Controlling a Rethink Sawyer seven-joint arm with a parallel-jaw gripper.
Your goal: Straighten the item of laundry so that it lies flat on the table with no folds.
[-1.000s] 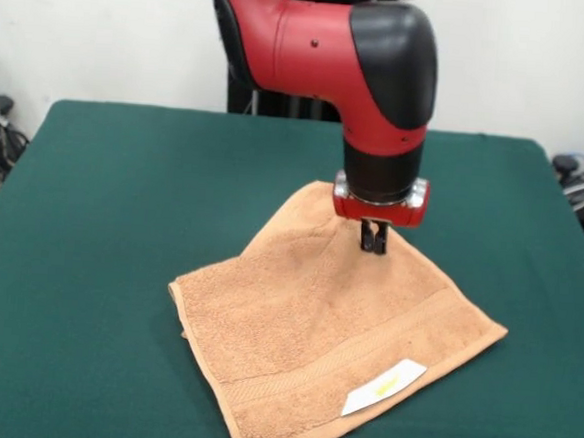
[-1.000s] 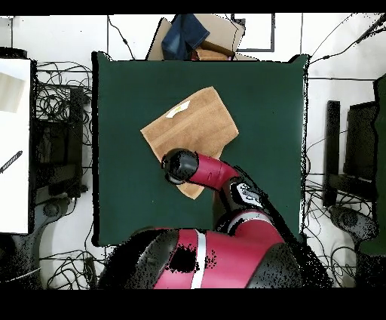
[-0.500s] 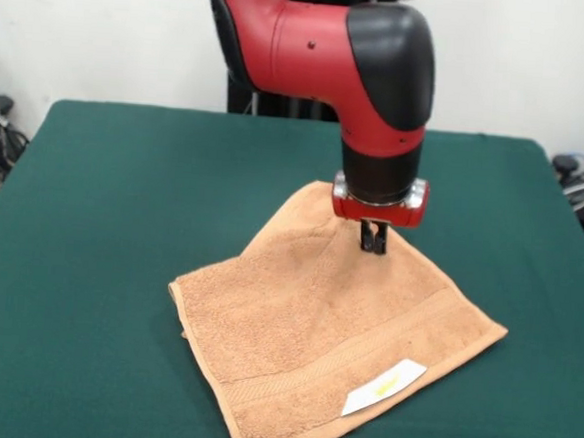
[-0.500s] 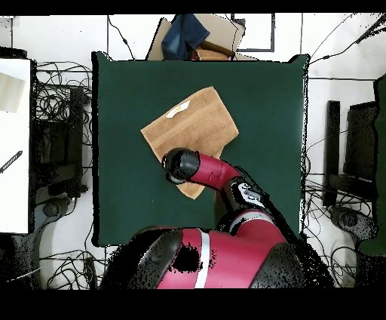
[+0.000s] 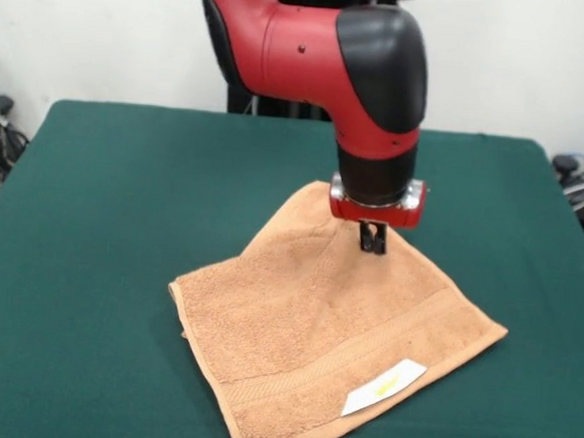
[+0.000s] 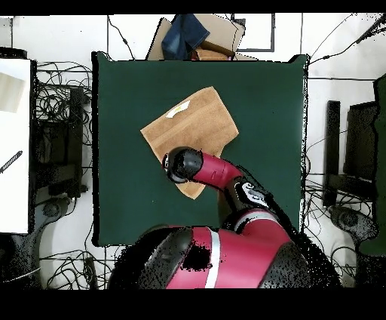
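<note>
My end effector [image 5: 373, 241] is pointing straight down, fingers together, pinching the towel [image 5: 333, 342] near its far corner. My arm reaches down vertically from above. One towel is lying mid-bench [image 5: 102, 216], one white label [image 5: 384, 387].

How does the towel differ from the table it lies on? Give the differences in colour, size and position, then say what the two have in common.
Colour: the towel is light orange-tan; the table is dark green.
Size: the towel covers only a small part of the table, which is far bigger.
Position: the towel lies turned at an angle, its corners pointing toward the table's sides, while the table sits square in the overhead view.
Shared: both look roughly rectangular, and both have soft, matt cloth-like surfaces.
</note>
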